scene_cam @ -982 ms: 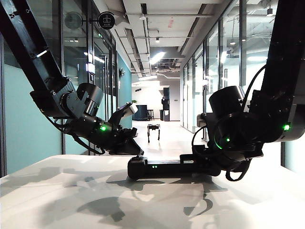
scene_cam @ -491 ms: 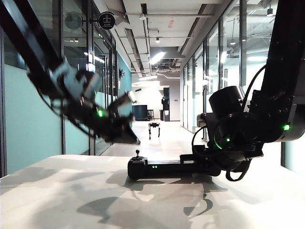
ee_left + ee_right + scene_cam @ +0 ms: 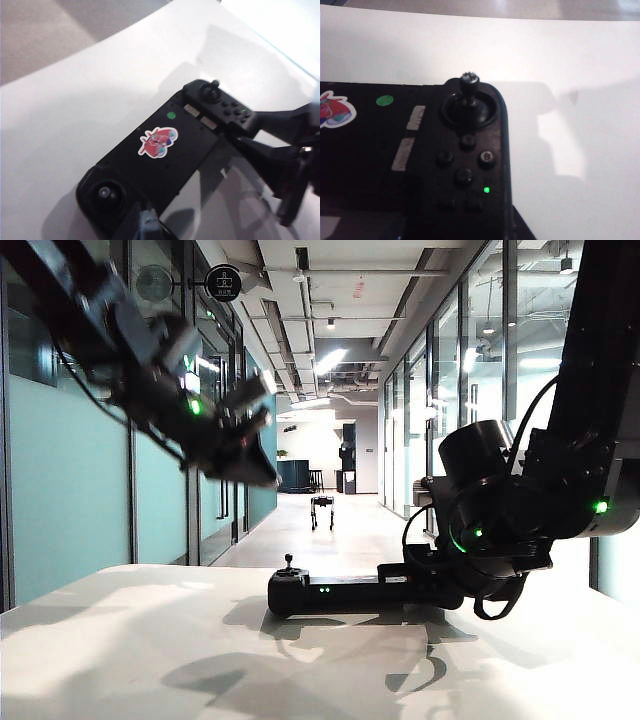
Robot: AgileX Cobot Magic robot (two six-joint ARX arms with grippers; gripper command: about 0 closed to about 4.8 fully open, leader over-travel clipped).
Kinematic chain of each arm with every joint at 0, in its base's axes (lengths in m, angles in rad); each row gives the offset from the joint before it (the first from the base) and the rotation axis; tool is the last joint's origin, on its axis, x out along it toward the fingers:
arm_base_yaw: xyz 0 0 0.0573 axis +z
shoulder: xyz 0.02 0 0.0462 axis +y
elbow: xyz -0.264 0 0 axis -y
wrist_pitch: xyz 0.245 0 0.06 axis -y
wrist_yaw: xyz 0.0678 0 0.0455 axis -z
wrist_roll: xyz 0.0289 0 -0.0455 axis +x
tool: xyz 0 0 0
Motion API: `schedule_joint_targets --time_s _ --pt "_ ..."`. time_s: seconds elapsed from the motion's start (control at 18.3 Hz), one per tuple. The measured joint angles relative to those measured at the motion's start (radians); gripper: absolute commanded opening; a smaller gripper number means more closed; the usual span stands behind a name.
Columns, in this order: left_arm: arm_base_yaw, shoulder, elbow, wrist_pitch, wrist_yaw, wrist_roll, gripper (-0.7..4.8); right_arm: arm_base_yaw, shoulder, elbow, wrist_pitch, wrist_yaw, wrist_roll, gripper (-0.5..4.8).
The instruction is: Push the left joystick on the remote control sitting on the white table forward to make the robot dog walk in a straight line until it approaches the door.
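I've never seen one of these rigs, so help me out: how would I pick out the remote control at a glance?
Start at the white table. The remote control is held in the right gripper, at the table top, below the raised left gripper. Unlike the four-legged robot dog down the corridor, it is a wide black slab with thin sticks, green lights and a reddish sticker.

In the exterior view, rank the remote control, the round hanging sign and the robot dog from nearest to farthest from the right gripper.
1. Remote control, on the white table, in the right gripper.
2. Round hanging sign, high, upper left.
3. Robot dog, far down the corridor.
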Motion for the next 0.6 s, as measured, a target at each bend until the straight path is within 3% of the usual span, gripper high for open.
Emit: schedule_joint_targets --time_s 0.33,0.6 --pt "0.0 -0.127 0.0 -0.032 -0.071 -0.039 -0.05 -0.002 0.0 0.0 0.004 -0.002 -0.006 3.17" --pt "0.0 -0.198 0.0 -0.064 -0.112 -0.042 -0.05 -0.002 0.0 0.0 0.002 -0.002 -0.008 3.16"
